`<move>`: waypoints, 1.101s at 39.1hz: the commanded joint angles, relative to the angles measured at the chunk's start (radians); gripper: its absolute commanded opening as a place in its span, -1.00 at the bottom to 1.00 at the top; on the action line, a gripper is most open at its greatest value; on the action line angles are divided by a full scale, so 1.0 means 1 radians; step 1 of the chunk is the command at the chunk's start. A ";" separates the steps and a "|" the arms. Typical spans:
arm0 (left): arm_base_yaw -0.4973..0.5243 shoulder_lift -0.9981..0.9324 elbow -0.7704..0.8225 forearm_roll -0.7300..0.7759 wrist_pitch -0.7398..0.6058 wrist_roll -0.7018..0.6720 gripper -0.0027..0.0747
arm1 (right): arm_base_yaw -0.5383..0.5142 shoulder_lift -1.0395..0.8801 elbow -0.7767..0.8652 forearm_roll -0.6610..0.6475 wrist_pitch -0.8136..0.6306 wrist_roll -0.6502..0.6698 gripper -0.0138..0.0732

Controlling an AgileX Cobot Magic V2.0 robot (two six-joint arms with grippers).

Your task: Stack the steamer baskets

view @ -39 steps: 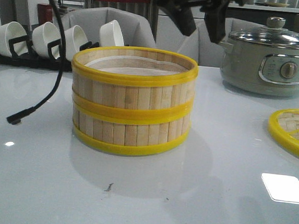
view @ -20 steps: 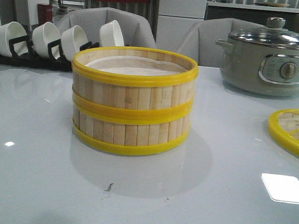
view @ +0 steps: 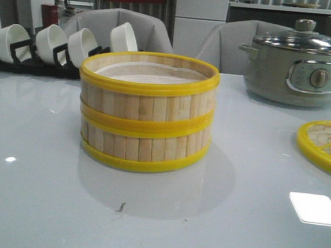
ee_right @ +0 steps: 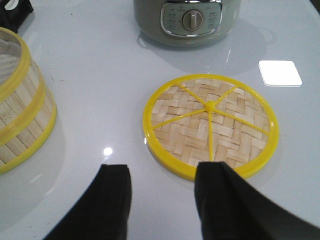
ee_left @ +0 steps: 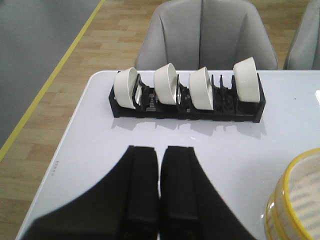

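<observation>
Two steamer baskets (view: 146, 111) stand stacked one on the other in the middle of the table, slats light, rims yellow, a pale liner inside the upper one. The stack's edge shows in the left wrist view (ee_left: 297, 200) and the right wrist view (ee_right: 20, 105). My left gripper (ee_left: 160, 150) is shut with nothing in it, above bare table short of the bowl rack. My right gripper (ee_right: 162, 170) is open and empty, one finger over the near rim of the woven lid. Neither gripper appears in the front view.
A black rack of white bowls (view: 56, 48) (ee_left: 187, 92) stands at the back left. A grey-green electric cooker (view: 298, 63) (ee_right: 187, 20) sits at the back right. The flat woven lid (ee_right: 210, 122) (view: 326, 144) lies at the right. Grey chairs stand behind the table.
One second ago a dark gripper and its cable hung over the stack in the front view; they have since left the view. The stack has not moved.
</observation>
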 commanded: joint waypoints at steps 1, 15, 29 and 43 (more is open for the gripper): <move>0.001 -0.132 0.143 0.029 -0.154 -0.020 -0.70 | 0.000 0.004 -0.034 0.019 -0.089 -0.010 0.27; 0.001 -0.425 0.654 -0.021 -0.395 -0.059 -0.70 | 0.000 0.004 -0.034 0.026 -0.093 -0.010 0.27; -0.018 -0.546 0.909 -0.033 -0.460 -0.070 -0.70 | 0.000 0.004 -0.034 0.026 -0.093 -0.010 0.27; -0.018 -0.544 0.913 -0.034 -0.458 -0.070 -0.70 | 0.000 0.004 -0.034 0.026 -0.093 -0.010 0.27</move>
